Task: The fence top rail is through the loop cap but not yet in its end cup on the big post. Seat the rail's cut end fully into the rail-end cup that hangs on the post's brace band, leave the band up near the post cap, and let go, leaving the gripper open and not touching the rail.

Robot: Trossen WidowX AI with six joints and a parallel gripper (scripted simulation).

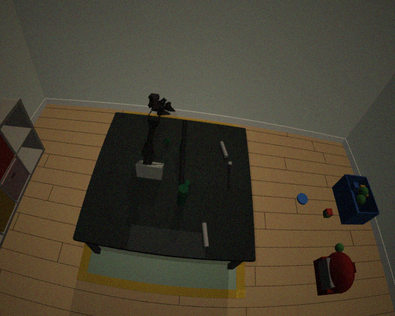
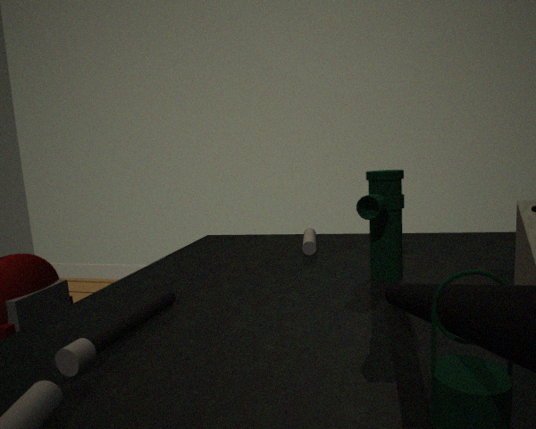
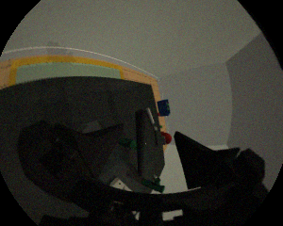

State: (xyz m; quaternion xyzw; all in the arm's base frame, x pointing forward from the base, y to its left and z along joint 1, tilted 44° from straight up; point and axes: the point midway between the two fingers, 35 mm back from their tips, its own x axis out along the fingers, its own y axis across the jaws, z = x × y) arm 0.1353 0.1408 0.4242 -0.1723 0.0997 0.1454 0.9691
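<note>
One rail [image 1: 183,149] [image 2: 498,305] [image 3: 141,146] ran from near the upper edge of the table [image 1: 112,210] [image 2: 259,323] [image 3: 85,96], in the top view, toward the big post [image 1: 182,198] [image 2: 386,249] [image 3: 159,187] at mid-table. Cut end outside the rail-end cup [image 1: 187,182] [image 2: 369,206]; from the exterior it showed lower than the mouth, and off to one side. Band [image 2: 396,201] sat high, just under the post cap [image 1: 183,187] [image 2: 384,174].

Jaws [image 1: 172,112] wide open, nothing between them; arm reached out by the upper edge. Step judged: get hold of the rail.

Handling, my judgement: grip wanted square across the rail, clear of the loop [image 2: 436,299], so the bar would not pivot. Raise and line up the cut end first, then push slowly along its axis until seated. A skewed push risked catching the cup's lip and dragging the band down. Afterwards: open fully, back straight off, no brush against the rail.
</note>
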